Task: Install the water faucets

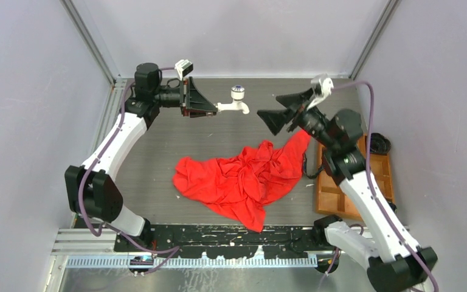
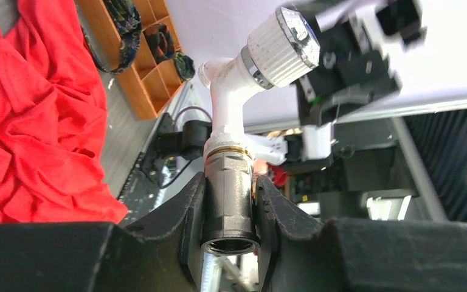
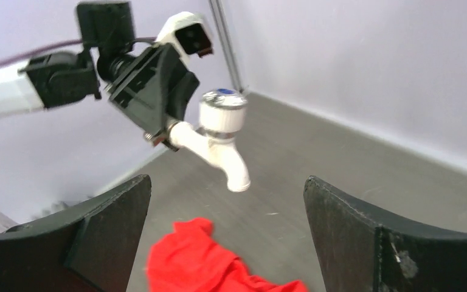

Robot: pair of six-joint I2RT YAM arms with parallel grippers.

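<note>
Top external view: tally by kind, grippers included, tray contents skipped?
Grippers: 2, the left gripper shut, the right gripper open
White faucet: 1, held over the table by the left gripper
Red cloth: 1
Orange compartment tray: 1
Total: 5

tap (image 1: 234, 106): white, blue spot on knob, gold ring
cloth (image 1: 243, 176): plain bright red
tray (image 1: 334, 190): orange-brown
table (image 1: 152, 146): grey
left gripper (image 1: 214, 109): black
right gripper (image 1: 270, 106): black
cables (image 1: 368, 146): purple
walls (image 1: 237, 30): pale lilac
</note>
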